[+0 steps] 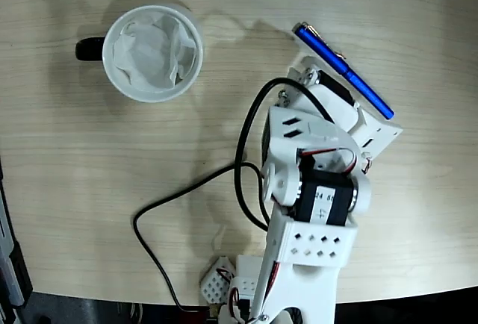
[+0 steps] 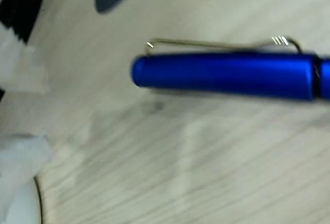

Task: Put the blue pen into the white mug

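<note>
My white two-finger gripper (image 1: 351, 111) sits right up against the slim glossy royal-blue pen (image 1: 343, 69) at the upper right of the fixed view, though my own wrist covers the fingers, which are slightly apart. The pen lies diagonally on the pale wood-grain table (image 1: 112, 189), cap end toward the upper left, well apart from the round white mug with the black handle (image 1: 152, 53) in the upper-left area, crumpled white paper inside it. On the black servo at my wrist there's a white label with small printed digits, too small to read. Only the wrist view gives me the pen (image 2: 227, 74) up close: blue barrel running across the frame, thin metal clip along its top edge, a seam near the right edge, all a bit blurred. Only the fixed view shows the whole mug and my black cable (image 1: 194, 189) looping over the table to my base. Nothing lies on the table between pen and mug.
</note>
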Robot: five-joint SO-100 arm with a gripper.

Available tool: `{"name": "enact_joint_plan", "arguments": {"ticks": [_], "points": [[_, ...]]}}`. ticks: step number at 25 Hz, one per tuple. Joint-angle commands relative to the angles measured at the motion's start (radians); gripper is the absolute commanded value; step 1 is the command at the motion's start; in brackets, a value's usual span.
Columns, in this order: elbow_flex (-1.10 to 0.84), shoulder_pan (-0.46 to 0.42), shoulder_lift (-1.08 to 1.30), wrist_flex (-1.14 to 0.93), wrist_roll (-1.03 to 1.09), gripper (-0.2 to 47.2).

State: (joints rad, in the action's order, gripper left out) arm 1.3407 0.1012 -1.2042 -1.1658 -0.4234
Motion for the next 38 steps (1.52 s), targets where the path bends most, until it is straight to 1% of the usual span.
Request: {"name": "enact_joint_plan", "arguments": {"ticks": [1,6,14,16,29,38], "points": [[-0.046,0.026,0.006,0.014,-0.026,11.1],[-0.054,0.061,0.038,0.014,-0.028,16.5],[-0.137,0.130,0.112,0.025,-0.060,16.7],[-0.153,0.137,0.137,0.026,-0.061,16.7],[-0.155,0.100,0.216,0.038,-0.086,16.7],[-0.167,0.094,0.270,0.061,-0.089,16.3]]}}
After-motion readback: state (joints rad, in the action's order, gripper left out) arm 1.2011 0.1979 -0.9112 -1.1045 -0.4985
